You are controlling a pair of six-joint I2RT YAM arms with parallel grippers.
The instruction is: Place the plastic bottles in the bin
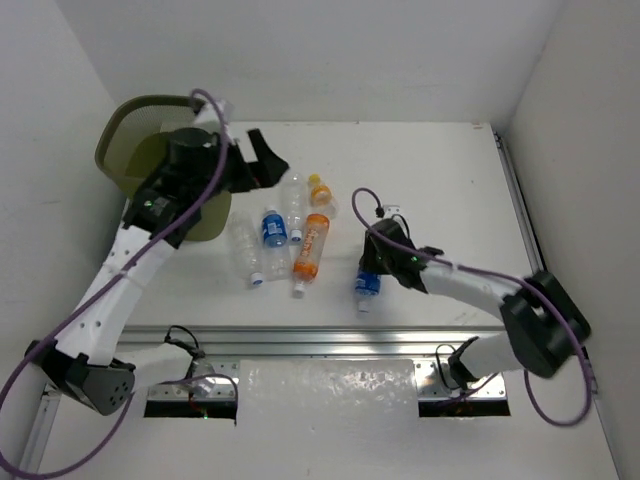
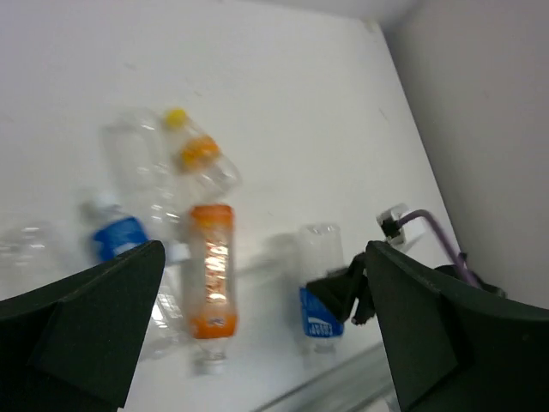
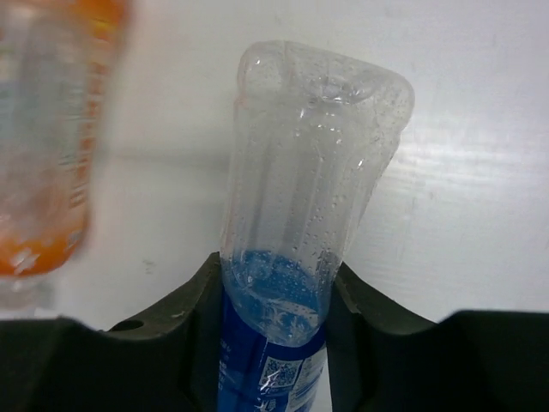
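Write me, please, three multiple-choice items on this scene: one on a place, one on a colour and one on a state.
1. Where does the bin stand? A far left; B near right; C centre.
2. The bottle in the right gripper has a label coloured: A red; B blue; C green.
3. The left gripper has its jaws: A shut, empty; B shut on the bin rim; C open, empty.
Answers: 1 A, the top view shows it far left; 2 B, the right wrist view shows blue; 3 C, the left wrist view shows them wide apart with nothing between.
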